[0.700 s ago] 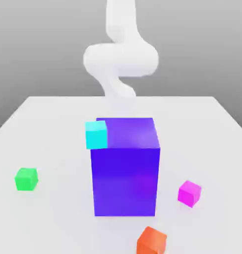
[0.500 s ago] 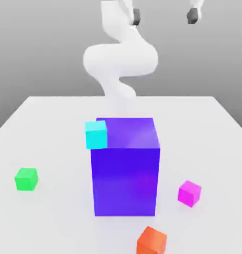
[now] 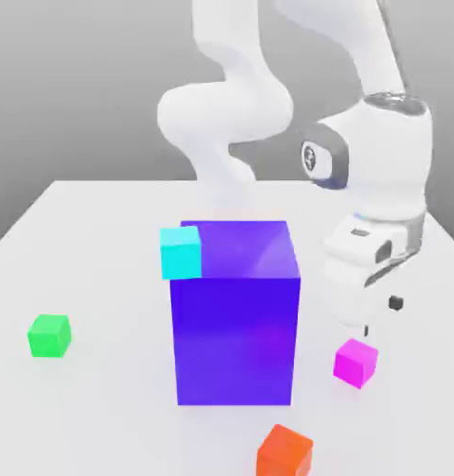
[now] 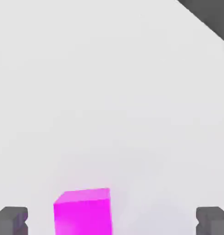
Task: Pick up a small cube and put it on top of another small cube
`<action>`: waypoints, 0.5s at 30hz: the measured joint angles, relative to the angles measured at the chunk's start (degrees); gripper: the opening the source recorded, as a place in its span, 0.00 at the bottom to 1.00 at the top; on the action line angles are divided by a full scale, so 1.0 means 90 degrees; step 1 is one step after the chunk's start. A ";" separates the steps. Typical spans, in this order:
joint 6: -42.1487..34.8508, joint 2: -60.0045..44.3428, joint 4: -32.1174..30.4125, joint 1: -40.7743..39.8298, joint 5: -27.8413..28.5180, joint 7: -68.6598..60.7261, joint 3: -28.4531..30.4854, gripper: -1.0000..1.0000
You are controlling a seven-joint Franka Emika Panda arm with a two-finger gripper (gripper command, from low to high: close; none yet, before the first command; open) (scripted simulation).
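Pincer (image 3: 380, 317) released, nothing between its 2 fingertips (image 4: 12, 220), near pink cube (image 3: 355, 363). Landmark: big blue block (image 3: 235, 316) on bench (image 3: 110, 279). Pink cube on bench, to block's right in exterior view; orange cube (image 3: 285, 453) nearer camera than block; cyan cube (image 3: 180, 254) at block's upper left; green cube (image 3: 49, 336) to block's left.

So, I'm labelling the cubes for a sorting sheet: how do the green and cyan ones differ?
The green cube is bright green; the cyan cube is light blue-green. The green cube sits on the table, while the cyan cube is up at the big block. Both are small and plain.
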State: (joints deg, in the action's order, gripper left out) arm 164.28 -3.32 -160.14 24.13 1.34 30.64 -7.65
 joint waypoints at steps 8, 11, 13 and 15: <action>0.1213 -0.1522 0.0216 0.0508 0.0640 0.0449 0.0631 0.00; 0.1211 -0.1522 0.0216 0.0506 0.0650 0.0459 0.0631 0.00; 0.1267 -0.1593 0.0229 0.0526 0.0671 0.0478 0.0654 0.00; 0.1077 -0.1358 0.0186 0.0462 0.0641 0.0444 0.0585 0.00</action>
State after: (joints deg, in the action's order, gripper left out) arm 173.98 -15.54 -158.47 28.28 7.11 34.64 -2.39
